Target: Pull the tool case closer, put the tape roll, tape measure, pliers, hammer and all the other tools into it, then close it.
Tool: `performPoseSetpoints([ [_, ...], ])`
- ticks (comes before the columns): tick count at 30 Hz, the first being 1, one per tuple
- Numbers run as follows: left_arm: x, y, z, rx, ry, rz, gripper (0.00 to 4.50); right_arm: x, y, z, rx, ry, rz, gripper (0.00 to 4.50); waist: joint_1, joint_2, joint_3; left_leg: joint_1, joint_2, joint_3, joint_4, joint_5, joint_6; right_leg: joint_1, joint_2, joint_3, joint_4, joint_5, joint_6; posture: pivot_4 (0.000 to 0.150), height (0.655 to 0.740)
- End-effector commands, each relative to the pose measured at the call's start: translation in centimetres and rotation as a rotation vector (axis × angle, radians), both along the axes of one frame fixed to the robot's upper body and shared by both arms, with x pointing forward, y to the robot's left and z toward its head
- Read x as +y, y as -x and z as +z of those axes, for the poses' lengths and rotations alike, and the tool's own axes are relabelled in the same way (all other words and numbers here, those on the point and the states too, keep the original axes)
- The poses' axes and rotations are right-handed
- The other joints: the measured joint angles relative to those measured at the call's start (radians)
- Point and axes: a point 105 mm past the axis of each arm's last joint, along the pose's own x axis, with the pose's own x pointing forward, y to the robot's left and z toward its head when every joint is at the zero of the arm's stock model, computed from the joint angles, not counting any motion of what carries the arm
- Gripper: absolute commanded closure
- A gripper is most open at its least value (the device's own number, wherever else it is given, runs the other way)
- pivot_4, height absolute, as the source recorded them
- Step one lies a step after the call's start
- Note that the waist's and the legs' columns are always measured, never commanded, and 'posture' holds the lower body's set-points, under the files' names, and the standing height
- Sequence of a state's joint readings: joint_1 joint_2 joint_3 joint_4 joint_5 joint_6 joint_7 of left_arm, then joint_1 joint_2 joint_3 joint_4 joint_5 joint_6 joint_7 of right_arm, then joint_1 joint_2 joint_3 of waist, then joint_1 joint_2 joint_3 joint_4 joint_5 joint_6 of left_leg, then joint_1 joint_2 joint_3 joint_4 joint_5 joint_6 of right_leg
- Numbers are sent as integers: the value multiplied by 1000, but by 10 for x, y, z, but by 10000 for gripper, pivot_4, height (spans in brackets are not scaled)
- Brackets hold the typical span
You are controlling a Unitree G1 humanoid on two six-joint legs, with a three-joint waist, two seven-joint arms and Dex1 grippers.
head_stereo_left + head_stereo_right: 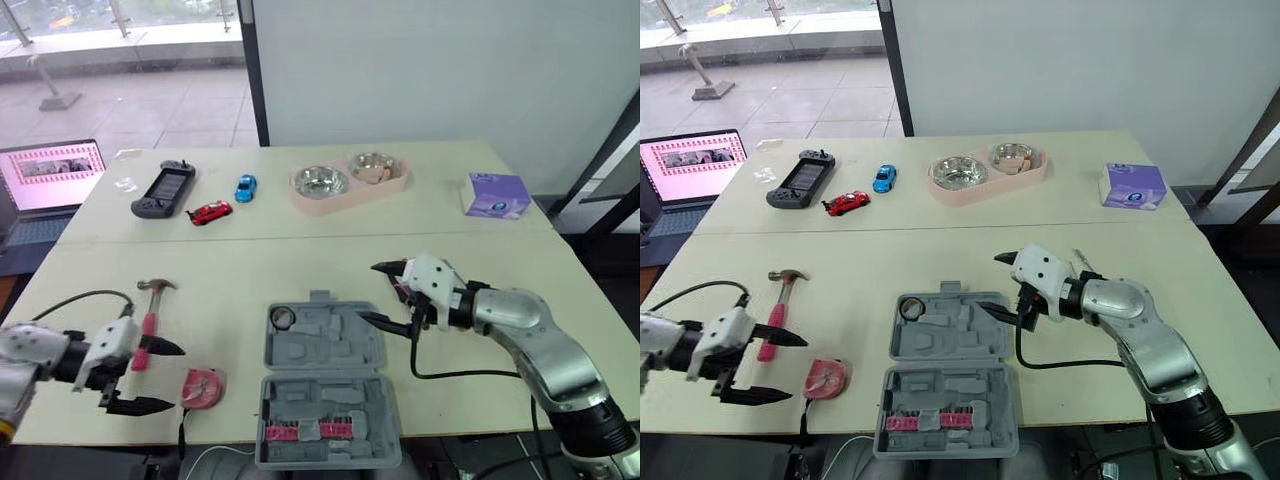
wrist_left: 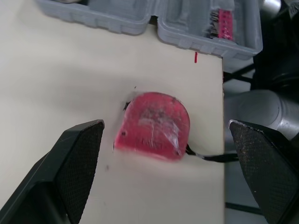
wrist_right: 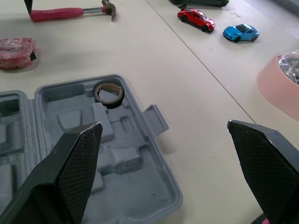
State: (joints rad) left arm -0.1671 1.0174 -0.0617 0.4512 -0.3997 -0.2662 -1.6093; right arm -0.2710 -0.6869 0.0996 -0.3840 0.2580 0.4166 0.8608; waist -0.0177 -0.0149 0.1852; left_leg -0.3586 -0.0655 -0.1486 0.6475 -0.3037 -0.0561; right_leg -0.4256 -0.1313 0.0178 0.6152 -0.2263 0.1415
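The grey tool case [image 1: 325, 385] lies open at the table's front middle. A black tape roll [image 1: 283, 318] sits in its far left corner. Left of the case, a red tape measure [image 1: 203, 387] lies near the front edge. Beyond that is a pink-handled hammer [image 1: 150, 310]. My left gripper [image 1: 177, 377] is open just left of the tape measure [image 2: 154, 126], which lies on the table between its fingers, untouched. My right gripper [image 1: 370, 292] hangs open over the case's far right corner, holding nothing. From there I see the tape roll [image 3: 109, 93] and hammer [image 3: 70, 12].
Along the far side stand a game controller [image 1: 163, 190], a red toy car [image 1: 210, 212], a blue toy car [image 1: 245, 187], a pink double bowl [image 1: 348, 182] and a purple box [image 1: 497, 195]. A laptop [image 1: 50, 180] sits at the far left. A small row of pink bits [image 1: 305, 431] sits in the case's near half.
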Motion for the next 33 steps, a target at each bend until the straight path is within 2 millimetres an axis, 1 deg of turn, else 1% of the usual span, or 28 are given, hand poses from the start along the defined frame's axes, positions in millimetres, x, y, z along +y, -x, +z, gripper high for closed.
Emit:
performPoseSetpoints([
  [1,-2,-2,-14,5,-10,-37,163,-1,7,16,-58,-3,0,0,1,0,0,0,1,0,0,0,0,0,1,0,0,0,0,1500,7360],
  [5,-6,-1,-30,32,-16,-65,163,-6,9,16,-54,11,-27,0,1,0,0,0,1,1,1,0,0,0,2,1,0,0,0,1500,7360],
  [9,-13,-2,-39,18,-7,-92,163,-9,13,16,-45,16,-48,0,4,0,0,0,3,1,1,0,0,0,4,1,0,1,-1,1500,7360],
  [14,-12,1,-52,24,-47,-122,163,-11,16,17,-38,18,-66,0,2,0,0,0,5,2,1,0,0,0,6,2,0,2,-2,1500,7360],
  [18,-11,3,-61,32,-55,-117,163,-13,16,18,-36,21,-72,0,3,0,0,1,6,3,1,0,0,0,7,2,0,2,-3,1500,7360],
  [21,-7,3,-66,28,-74,-102,163,-13,15,19,-38,20,-74,0,4,1,-1,1,7,3,1,0,0,0,7,2,0,2,-4,1500,7360],
  [25,-8,4,-67,21,-67,-106,163,-14,14,19,-40,23,-77,0,5,1,-1,2,7,3,1,0,0,1,7,2,0,3,-4,1500,7360],
  [28,-6,5,-66,21,-69,-106,8283,-13,13,20,-42,23,-73,0,3,1,-1,2,8,3,1,0,0,1,8,2,0,3,-4,1500,7360],
  [29,-6,6,-66,21,-71,-106,12644,-13,13,20,-43,22,-72,0,0,1,-1,2,8,3,1,0,0,1,9,2,0,3,-4,1500,7360],
  [30,-5,6,-66,19,-76,-111,15746,-12,13,20,-43,23,-70,0,-1,1,-1,3,8,3,1,0,0,1,9,3,0,3,-4,1500,7360],
  [33,-3,5,-59,-2,-71,-104,15680,-10,11,21,-47,21,-58,0,-2,1,-1,3,9,4,1,0,0,1,10,3,0,3,-5,1500,7360],
])
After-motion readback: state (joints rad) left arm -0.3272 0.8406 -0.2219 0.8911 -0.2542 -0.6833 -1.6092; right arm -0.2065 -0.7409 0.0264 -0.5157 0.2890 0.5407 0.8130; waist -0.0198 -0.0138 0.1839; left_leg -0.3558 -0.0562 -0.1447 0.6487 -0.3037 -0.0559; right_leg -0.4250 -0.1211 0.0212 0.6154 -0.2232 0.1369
